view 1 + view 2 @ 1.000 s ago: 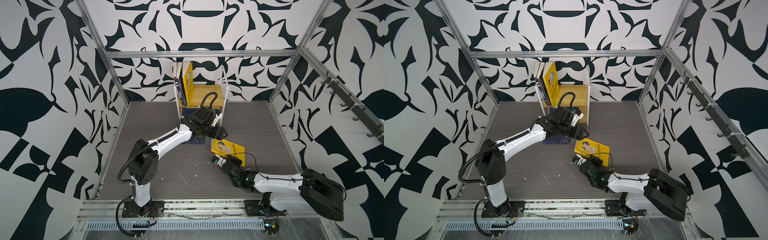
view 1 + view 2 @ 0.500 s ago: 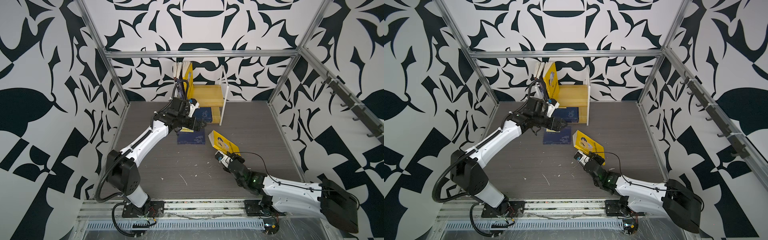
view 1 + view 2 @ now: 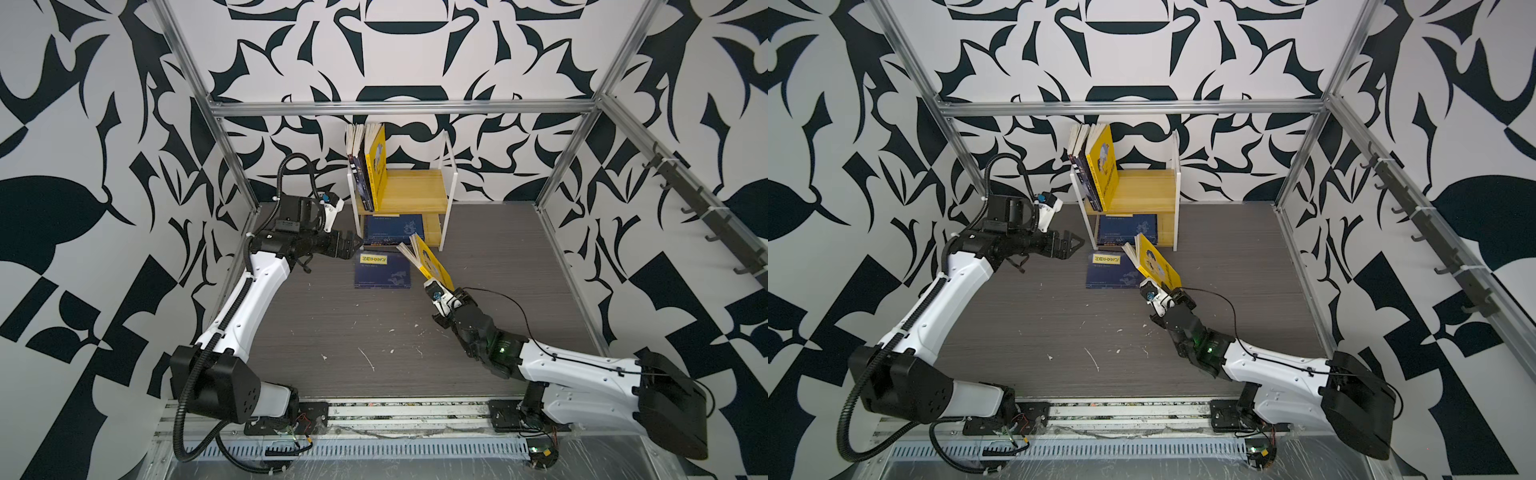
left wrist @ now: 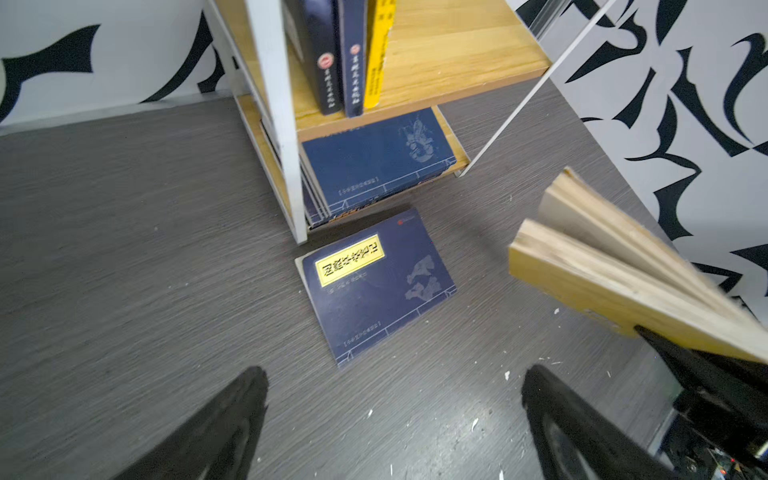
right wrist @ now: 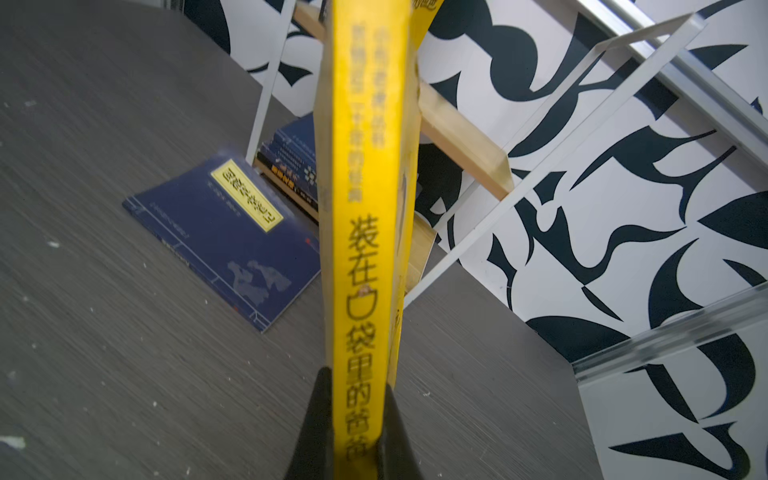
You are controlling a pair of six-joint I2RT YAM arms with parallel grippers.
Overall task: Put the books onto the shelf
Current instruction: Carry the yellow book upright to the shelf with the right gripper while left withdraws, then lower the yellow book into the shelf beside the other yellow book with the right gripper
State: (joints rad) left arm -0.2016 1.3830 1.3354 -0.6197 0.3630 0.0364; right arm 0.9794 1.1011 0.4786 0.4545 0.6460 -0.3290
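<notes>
The shelf (image 3: pixel 419 193) (image 3: pixel 1144 191) stands at the back wall. On its top board, three books (image 3: pixel 370 166) stand upright at the left end. A stack of navy books (image 3: pixel 392 228) (image 4: pixel 374 162) lies on its lower board. One navy book with a yellow label (image 3: pixel 382 270) (image 3: pixel 1108 270) (image 4: pixel 378 286) (image 5: pixel 224 232) lies flat on the floor in front. My right gripper (image 3: pixel 448 286) (image 3: pixel 1173 286) (image 5: pixel 357 399) is shut on the spine end of a yellow book (image 3: pixel 428 262) (image 4: pixel 615 282) (image 5: pixel 361 208), held tilted above the floor with its pages fanning. My left gripper (image 3: pixel 353 245) (image 3: pixel 1075 243) (image 4: pixel 395 374) hangs open and empty, left of the shelf.
White flecks (image 3: pixel 370 361) litter the grey floor. Aluminium frame posts (image 3: pixel 232 166) stand at the back corners. A rail of dark hooks (image 3: pixel 685 195) runs along the right wall. The shelf's thin white frame leg (image 4: pixel 282 124) stands close to my left gripper.
My left arm has swung from the middle back to the left of the shelf, jaws wide. My right gripper has lifted the yellow book off the floor and tilted it towards the shelf.
</notes>
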